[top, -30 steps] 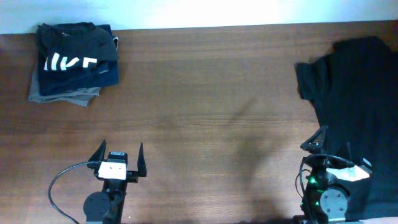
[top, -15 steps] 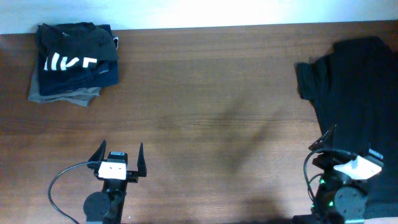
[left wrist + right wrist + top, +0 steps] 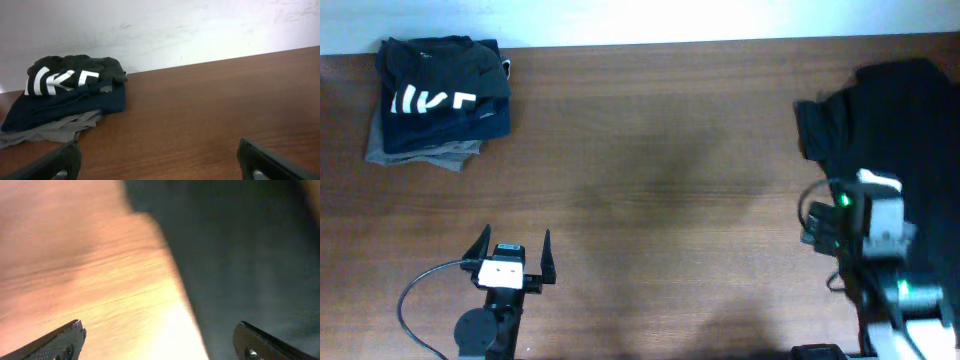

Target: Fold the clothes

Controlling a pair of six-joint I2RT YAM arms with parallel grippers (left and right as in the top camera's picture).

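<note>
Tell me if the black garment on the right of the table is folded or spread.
Spread, not folded: the black garment lies loose in one big irregular sheet, unlike the neat stack far left.

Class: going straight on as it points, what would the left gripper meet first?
The way looks free over the table to the wall. The folded clothes stack lies left of the left gripper's line; its left finger might clip it, depth unclear.

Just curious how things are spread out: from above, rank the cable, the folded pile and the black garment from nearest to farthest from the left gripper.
1. The cable: trailing right beside the left gripper, on its left.
2. The folded pile: far-left corner.
3. The black garment: far right side.
</note>
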